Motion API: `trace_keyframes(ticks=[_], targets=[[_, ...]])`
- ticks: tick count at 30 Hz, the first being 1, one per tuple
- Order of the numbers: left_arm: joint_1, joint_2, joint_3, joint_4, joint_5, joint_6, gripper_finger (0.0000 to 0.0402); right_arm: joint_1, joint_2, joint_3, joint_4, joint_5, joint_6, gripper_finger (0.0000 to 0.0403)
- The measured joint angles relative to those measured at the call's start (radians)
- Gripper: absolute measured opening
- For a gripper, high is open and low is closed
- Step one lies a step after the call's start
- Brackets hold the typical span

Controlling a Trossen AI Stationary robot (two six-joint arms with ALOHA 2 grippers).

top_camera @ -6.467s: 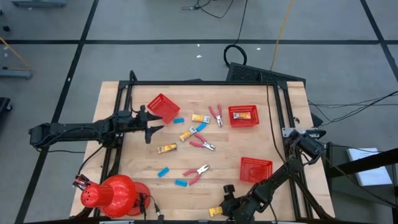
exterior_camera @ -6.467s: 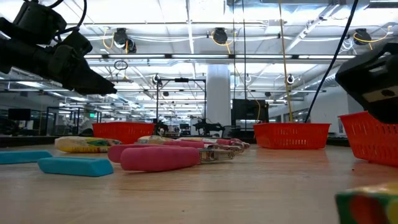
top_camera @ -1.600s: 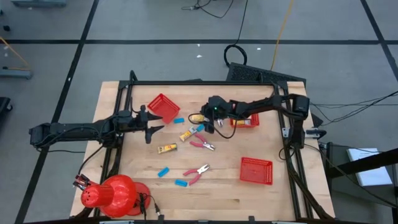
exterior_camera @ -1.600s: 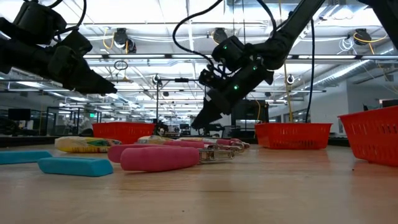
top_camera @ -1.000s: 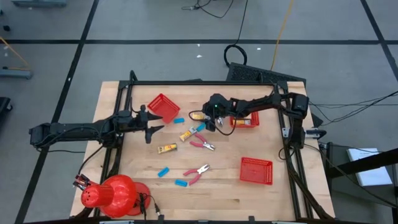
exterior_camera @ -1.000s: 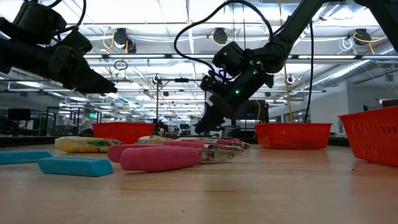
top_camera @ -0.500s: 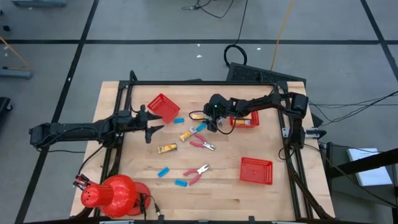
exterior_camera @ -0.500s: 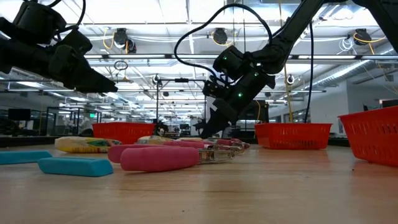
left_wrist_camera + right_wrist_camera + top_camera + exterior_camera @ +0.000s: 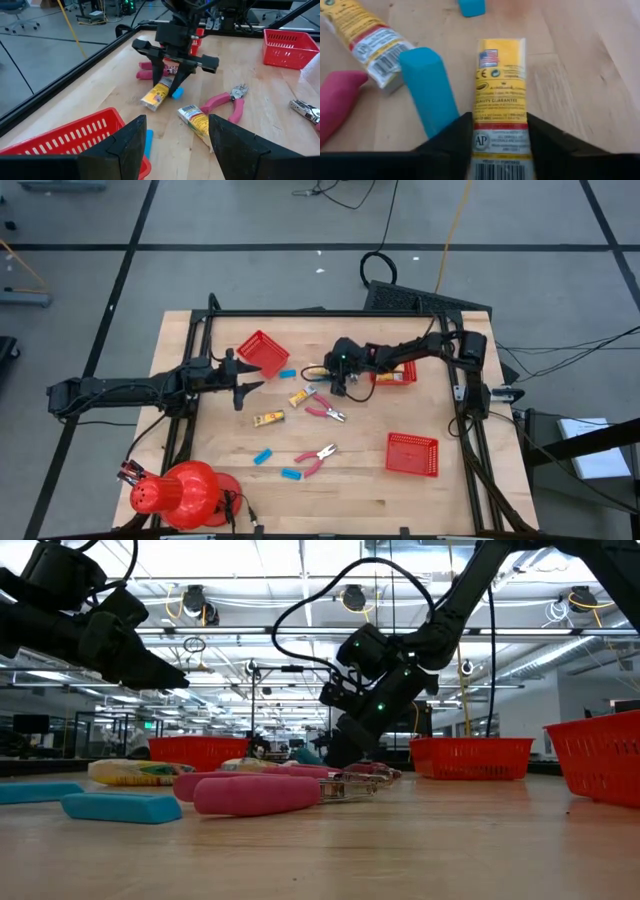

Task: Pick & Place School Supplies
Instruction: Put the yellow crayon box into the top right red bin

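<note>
My right hand has dropped onto the yellow packet mid-table, fingers spread either side, not yet clenched, so the pick is starting. My left hand waits, released. I count three loose packets, three pliers, four erasers, three baskets.

The yellow packet between the right claw's fingers carries a small American flag, a round "AP" seal, a line reading "GUARANTEE" and a barcode. The neighbouring packet shows a barcode; its print is unreadable.
</note>
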Motion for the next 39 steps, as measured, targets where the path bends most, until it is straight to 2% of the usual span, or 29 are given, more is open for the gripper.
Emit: trace_keyframes(ticks=[2, 3, 7, 12, 21, 25, 30, 33, 35, 39], targets=[[0.0, 0.0, 0.0, 0.0, 0.0, 0.003, 0.0218, 0.011, -0.001, 0.0, 0.003, 0.007, -0.001, 0.0075], [0.0, 0.0, 0.0, 0.0, 0.0, 0.002, 0.0218, 0.017, -0.001, 0.0, 0.005, 0.012, -0.003, 0.0062], [0.0, 0.0, 0.0, 0.0, 0.0, 0.002, 0.0218, 0.05, 0.001, 0.0, 0.039, 0.065, -0.002, 0.0062], [0.0, 0.0, 0.0, 0.0, 0.0, 0.002, 0.0218, 0.075, -0.036, -0.006, 0.08, 0.081, -0.009, 0.0062], [-0.001, 0.0, 0.0, -0.009, 0.005, -0.001, 0.0218, 0.099, -0.186, -0.003, 0.133, 0.139, -0.073, 0.0062], [-0.001, 0.0, 0.0, -0.011, 0.01, -0.001, 0.0218, 0.14, -0.267, -0.014, 0.151, 0.214, -0.136, 0.0062], [-0.001, 0.0, 0.0, -0.015, 0.01, -0.001, 0.0218, 0.197, -0.422, -0.155, 0.238, 0.245, -0.162, 0.0062], [-0.001, 0.0, 0.0, -0.015, 0.011, 0.0, 0.0218, 0.217, -0.547, -0.285, 0.276, 0.313, -0.161, 0.0062], [-0.001, 0.0, 0.0, -0.009, 0.019, 0.0, 0.0218, 0.224, -0.644, -0.38, 0.246, 0.362, -0.153, 0.0062], [-0.001, 0.0, 0.0, -0.003, 0.022, 0.0, 0.0218, 0.209, -0.839, -0.529, 0.136, 0.375, -0.071, 0.0062]])
